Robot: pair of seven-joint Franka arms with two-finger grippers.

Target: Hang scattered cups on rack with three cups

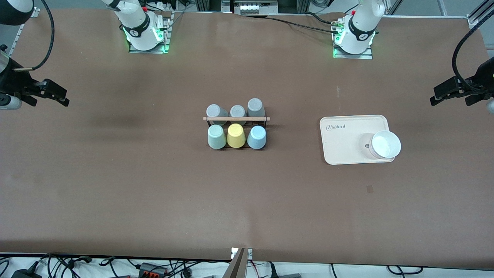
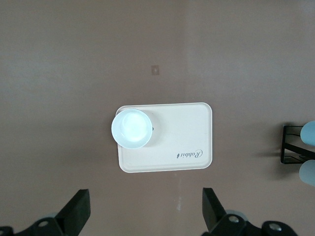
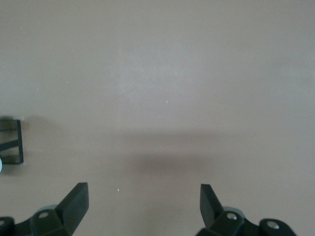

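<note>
From the front view you see the rack (image 1: 236, 119) standing at the middle of the brown bench (image 1: 154, 185), its wooden rod (image 1: 236, 118) running across the top, with wide bare surface around it toward both ends and toward the camera edge. On the row nearer the camera the mint green cup (image 1: 216, 136), the yellow cup (image 1: 236, 135) and the light blue cup (image 1: 256, 137) sit mouth-down side by side, all but touching; three grey cups (image 1: 237, 111) fill the row farther from the camera. Toward the left arm's end lies the cream tray (image 1: 353, 139), well apart from the rack, and a white bowl (image 1: 385, 144) sits at its corner nearest the camera, overhanging the rim. The left tool (image 1: 447, 92) hangs at the left arm's end of the bench and the right tool (image 1: 52, 92) at the right arm's end, the left arm nearly still, the right arm moving and both sets of fingers spread with nothing between them. The left wrist view looks straight down on the tray (image 2: 187, 128) and bowl (image 2: 131, 129), shows you the tool's fingers (image 2: 75, 211) apart, and catches only one end of the rack (image 2: 290, 145) with two pale blue cups (image 2: 309, 133) at the frame's edge. The right wrist view gives you bare bench (image 3: 162, 88), its fingers (image 3: 74, 199) wide apart, and just a sliver of the rack's black wire (image 3: 15, 142).
</note>
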